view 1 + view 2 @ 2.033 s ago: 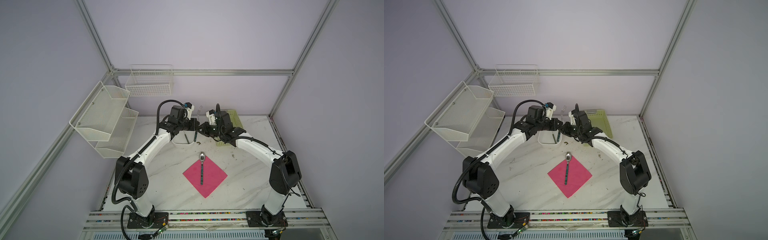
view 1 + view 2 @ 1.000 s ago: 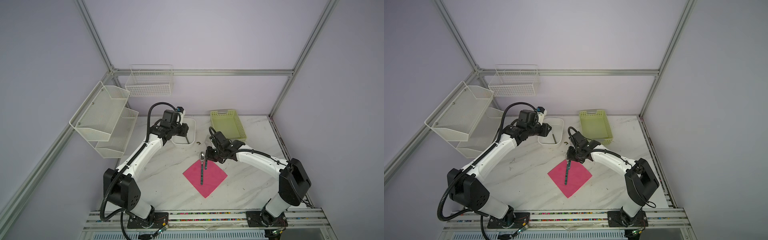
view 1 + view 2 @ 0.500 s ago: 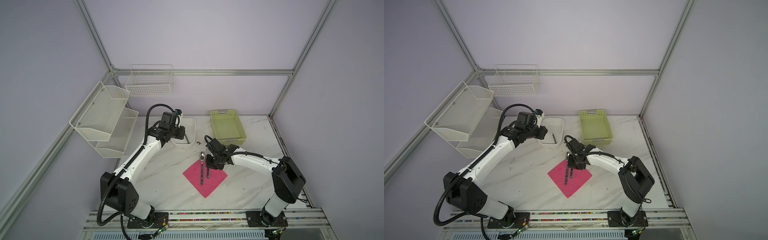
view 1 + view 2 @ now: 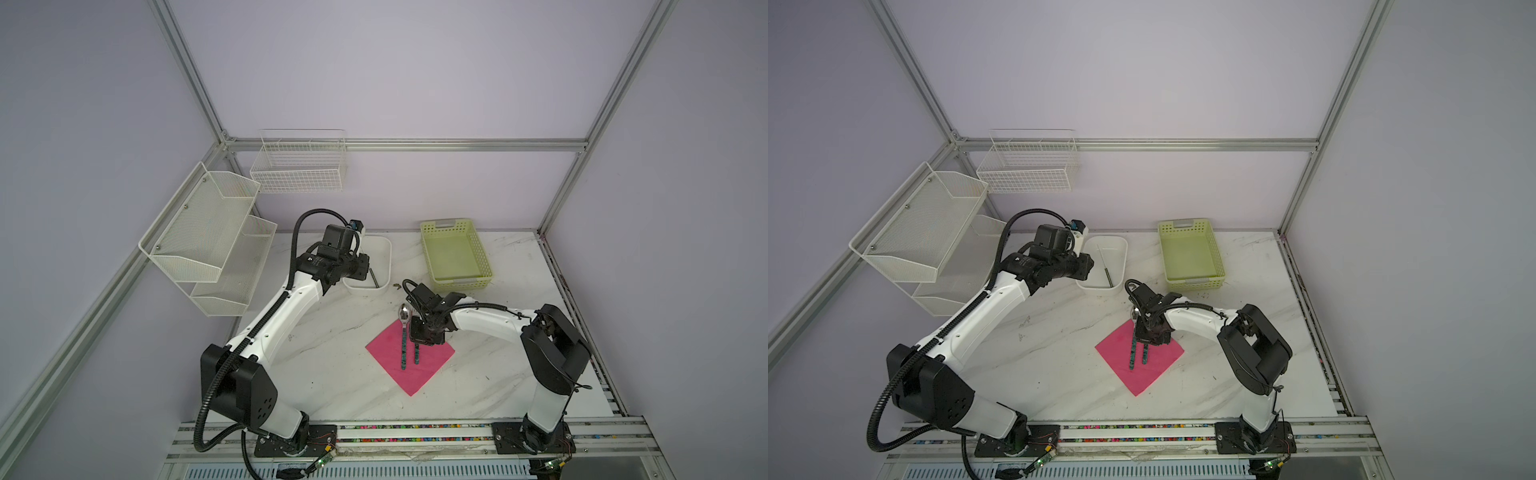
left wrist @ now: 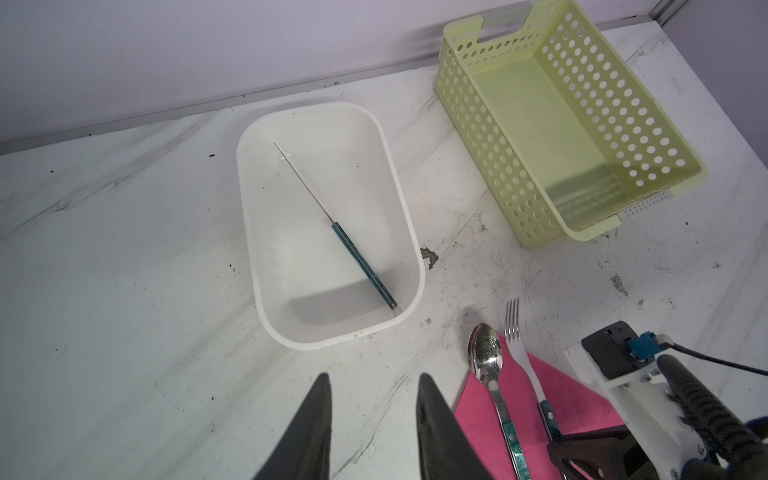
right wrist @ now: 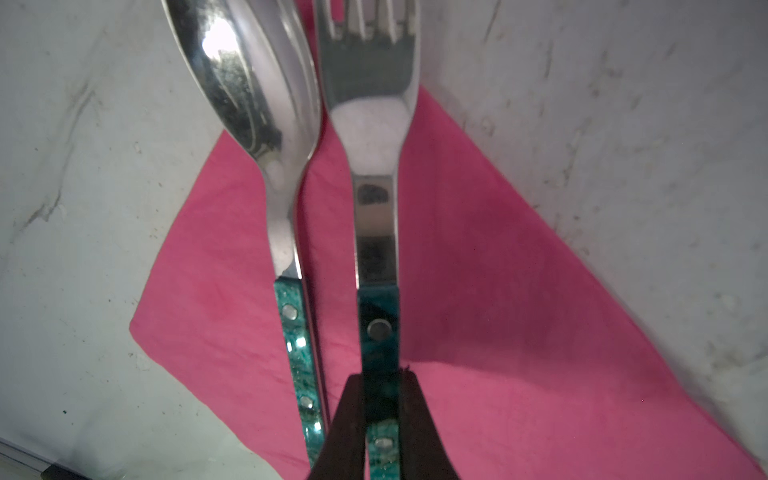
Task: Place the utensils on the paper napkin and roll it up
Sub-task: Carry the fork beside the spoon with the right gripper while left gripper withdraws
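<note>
The pink paper napkin lies as a diamond mid-table in both top views. The spoon rests along it, its bowl past the far corner. My right gripper is shut on the teal handle of the fork, which lies parallel to the spoon, close on its right. Whether the fork touches the napkin I cannot tell. My left gripper hangs open and holds nothing, over bare marble in front of the white tub. Its camera also shows the spoon, fork and napkin.
The white tub at the back holds a teal-handled knife. A pale green perforated basket stands to its right. White mesh shelves and a wire basket hang on the left and back walls.
My right gripper carried the fork from the white tub to the napkin and lowered it beside the spoon. My left arm drew back to the left of the tub.
</note>
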You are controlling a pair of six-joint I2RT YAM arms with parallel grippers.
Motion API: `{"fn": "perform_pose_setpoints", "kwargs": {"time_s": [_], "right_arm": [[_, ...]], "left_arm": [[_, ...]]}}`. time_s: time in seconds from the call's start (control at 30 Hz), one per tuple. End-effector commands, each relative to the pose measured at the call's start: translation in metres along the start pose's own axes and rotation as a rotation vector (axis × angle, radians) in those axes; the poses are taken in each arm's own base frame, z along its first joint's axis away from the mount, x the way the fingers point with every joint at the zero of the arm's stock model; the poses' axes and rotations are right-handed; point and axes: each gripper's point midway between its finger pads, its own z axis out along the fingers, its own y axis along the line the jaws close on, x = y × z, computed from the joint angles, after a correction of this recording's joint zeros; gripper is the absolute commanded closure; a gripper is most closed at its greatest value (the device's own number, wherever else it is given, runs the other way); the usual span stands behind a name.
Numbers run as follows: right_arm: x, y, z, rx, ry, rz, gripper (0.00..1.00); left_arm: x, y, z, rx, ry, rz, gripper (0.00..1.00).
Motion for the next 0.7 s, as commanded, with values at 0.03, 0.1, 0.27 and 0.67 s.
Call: {"fn": "perform_pose_setpoints", "kwargs": {"time_s": [0.03, 0.1, 0.27, 0.67], "right_arm": [[0.0037, 0.0022, 0.0026, 0.01, 0.015, 0.011, 0.92], [0.0048, 0.0025, 0.0041, 0.013, 0.021, 0.006, 0.92], [0.0086, 0.0011, 0.0058, 0.022, 0.033, 0.005, 0.92], [0.0104, 0.0005, 0.0065, 0.043, 0.048, -0.009, 0.92]], "left_arm": [[0.0012, 0.0043, -0.0039, -0.01, -0.009, 0.011, 0.66], [0.0022, 0.0039, -0.003, -0.007, -0.005, 0.01, 0.66], [0.0041, 0.0043, -0.0012, -0.01, 0.008, 0.011, 0.66], [0.0059, 0.0081, 0.0006, -0.027, 0.017, 0.007, 0.66]]}}
